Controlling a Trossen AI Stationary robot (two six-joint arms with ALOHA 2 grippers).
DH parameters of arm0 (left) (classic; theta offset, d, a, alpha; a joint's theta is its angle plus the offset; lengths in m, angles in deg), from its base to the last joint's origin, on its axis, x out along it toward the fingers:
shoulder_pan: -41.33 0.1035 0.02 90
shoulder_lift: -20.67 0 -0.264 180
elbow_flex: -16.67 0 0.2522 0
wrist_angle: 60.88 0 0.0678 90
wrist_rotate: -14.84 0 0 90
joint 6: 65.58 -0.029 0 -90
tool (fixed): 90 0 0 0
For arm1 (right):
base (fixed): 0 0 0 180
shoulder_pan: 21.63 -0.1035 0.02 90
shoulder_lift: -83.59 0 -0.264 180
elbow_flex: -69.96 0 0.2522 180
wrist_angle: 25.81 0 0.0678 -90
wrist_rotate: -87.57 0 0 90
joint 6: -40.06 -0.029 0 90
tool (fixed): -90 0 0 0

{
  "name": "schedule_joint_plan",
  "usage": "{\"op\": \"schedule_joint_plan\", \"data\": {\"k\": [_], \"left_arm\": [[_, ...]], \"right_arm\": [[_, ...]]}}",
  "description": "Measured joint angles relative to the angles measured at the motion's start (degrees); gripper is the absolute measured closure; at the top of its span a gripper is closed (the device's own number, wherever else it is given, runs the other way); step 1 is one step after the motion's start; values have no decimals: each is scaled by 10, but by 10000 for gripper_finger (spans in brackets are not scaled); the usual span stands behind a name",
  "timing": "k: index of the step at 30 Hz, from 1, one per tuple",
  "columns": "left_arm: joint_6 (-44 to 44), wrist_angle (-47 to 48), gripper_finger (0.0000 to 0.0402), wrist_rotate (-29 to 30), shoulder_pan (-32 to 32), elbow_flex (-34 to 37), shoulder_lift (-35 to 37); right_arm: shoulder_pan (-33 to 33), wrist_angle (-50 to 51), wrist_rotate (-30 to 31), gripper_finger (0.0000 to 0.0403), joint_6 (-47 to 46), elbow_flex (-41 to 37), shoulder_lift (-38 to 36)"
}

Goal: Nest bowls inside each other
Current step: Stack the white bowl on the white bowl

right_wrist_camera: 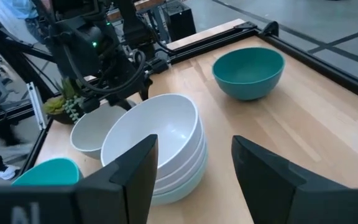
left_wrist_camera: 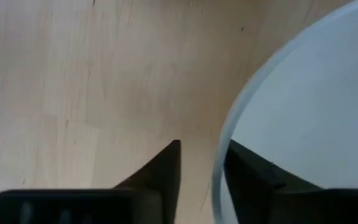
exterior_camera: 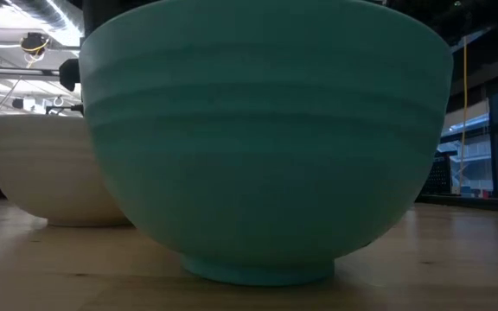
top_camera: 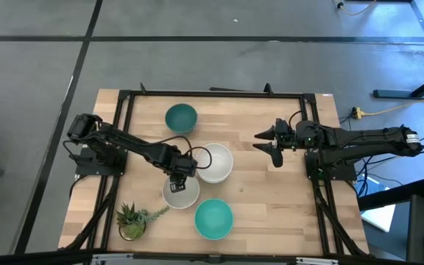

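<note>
Left gripper (top_camera: 179, 182) pinches the rim of a single white bowl (top_camera: 180, 193), one finger (left_wrist_camera: 160, 177) outside, one inside, a detail only its wrist view shows. Just beside it sits the nested white stack (right_wrist_camera: 157, 149). Right gripper (top_camera: 271, 144), fingers spread, hovers well apart over the worktop (top_camera: 271, 191).

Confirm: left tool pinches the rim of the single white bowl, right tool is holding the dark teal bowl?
Half right. The left tool does straddle the single white bowl's rim, but the right tool is open and empty; the right wrist view shows the dark teal bowl sitting apart on the table.
</note>
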Motion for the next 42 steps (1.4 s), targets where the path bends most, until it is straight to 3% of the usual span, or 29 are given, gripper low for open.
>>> {"op": "schedule_joint_plan", "data": {"k": [8,19,31,37,42], "left_arm": [[2,-3,393,-12,3,-1,2],[10,8,399,-34,35,-2,23],[2,17,401,-38,81,-7,153],[29,-93,401,-45,102,-7,207],[10,-221,401,-93,121,-8,218]], "right_arm": [[0,1,0,196,13,0,0],[0,2,0,196,13,0,0],[0,19,0,196,14,0,0],[0,19,0,196,13,0,0],[0,19,0,196,13,0,0]]}}
